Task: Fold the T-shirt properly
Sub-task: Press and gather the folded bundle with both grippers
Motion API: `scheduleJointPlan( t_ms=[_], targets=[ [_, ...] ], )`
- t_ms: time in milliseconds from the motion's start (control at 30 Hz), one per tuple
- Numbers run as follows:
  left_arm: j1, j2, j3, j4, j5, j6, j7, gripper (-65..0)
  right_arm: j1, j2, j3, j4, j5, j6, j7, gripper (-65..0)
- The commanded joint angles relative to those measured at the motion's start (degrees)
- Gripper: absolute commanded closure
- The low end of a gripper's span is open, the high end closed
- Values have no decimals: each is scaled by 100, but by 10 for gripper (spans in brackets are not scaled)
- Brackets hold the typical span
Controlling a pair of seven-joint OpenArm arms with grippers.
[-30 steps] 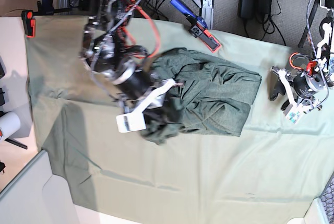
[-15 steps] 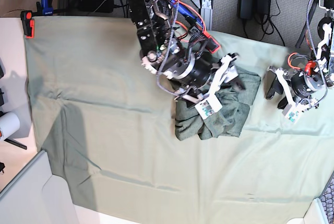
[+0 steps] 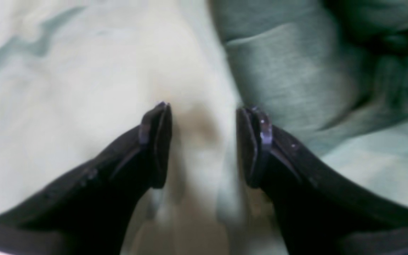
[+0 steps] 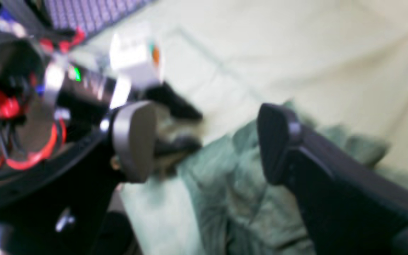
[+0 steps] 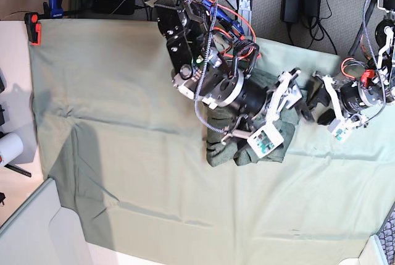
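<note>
T-shirt (image 5: 237, 154) lay bunched in a dark heap right of centre on the pale green cloth (image 5: 123, 123) covering the tabletop, largely hidden under the right arm. Right gripper (image 5: 295, 99), jaws spread wide and holding nothing, hung over the heap's right edge. Left gripper (image 5: 319, 99), jaws parted and empty, sat just beside that edge on bare cloth.
</note>
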Motion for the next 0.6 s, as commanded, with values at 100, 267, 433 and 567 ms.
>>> scheduleJointPlan(
  t_ms=[100, 267, 433, 567],
  targets=[
    [-76, -98, -28, 245, -374, -299, 120, -332, 192, -48, 240, 105, -599, 44, -48, -421],
    [-2, -157, -26, 1086, -918, -299, 452, -177, 190, 216, 1040, 101, -765, 42, -61, 0],
    [343, -155, 214, 2339, -1237, -299, 468, -126, 192, 501, 1668, -225, -138, 46, 13, 0],
    [380, -15, 951, 2465, -798, -299, 428, -83, 210, 514, 1650, -710, -37, 48, 63, 0]
  ],
)
